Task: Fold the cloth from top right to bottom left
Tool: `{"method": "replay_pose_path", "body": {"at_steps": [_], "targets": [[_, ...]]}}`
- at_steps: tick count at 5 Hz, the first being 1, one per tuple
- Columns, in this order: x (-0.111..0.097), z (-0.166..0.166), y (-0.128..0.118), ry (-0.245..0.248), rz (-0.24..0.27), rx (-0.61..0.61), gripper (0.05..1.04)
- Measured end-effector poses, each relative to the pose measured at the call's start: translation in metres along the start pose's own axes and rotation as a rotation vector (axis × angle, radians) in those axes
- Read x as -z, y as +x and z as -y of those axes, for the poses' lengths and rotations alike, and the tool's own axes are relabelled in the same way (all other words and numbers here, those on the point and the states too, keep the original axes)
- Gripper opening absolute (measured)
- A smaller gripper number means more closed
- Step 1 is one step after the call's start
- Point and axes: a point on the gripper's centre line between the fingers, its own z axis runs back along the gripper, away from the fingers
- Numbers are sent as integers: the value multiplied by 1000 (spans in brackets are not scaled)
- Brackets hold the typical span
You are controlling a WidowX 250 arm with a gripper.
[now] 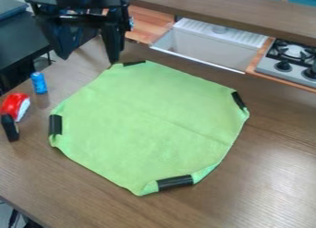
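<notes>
The green cloth (148, 125) lies spread on the wooden tabletop (271, 185), unfolded, with a black strip at each of its four corners. Material is tucked or curled beside the near strip (175, 183). If this bunching carries into the fold, the layers are likely to seat unevenly.

The gripper (88, 60) is at the far left of the cloth, its fingers spread wide with nothing between them. One fingertip is just beside the far strip (134, 63); contact cannot be confirmed. Closing at this position risks a miss, since most of the opening lies off the cloth. Setting down too high would pinch air; too low would press the fingers into the wood.

Corner selection is a second fault source. The cloth sits turned, so "top right" may mean the far strip or the right strip (239, 100). A wrong choice gives a wrong fold line. A fast or low pull may drag the whole cloth, as no weight is seen holding it.

Left of the cloth stand a blue cylinder (39, 83), a red and white item (15, 106) and a black item (9, 128). A cloth that slides toward them could knock the cylinder over.
</notes>
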Motion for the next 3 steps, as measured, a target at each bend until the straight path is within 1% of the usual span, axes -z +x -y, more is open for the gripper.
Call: {"method": "replay_pose_path", "body": {"at_steps": [1,2,3], "targets": [[6,1,0,2,-12,-3,1000],[39,32,15,-16,28,26,1000],[72,48,33,2,108,0,1000]]}}
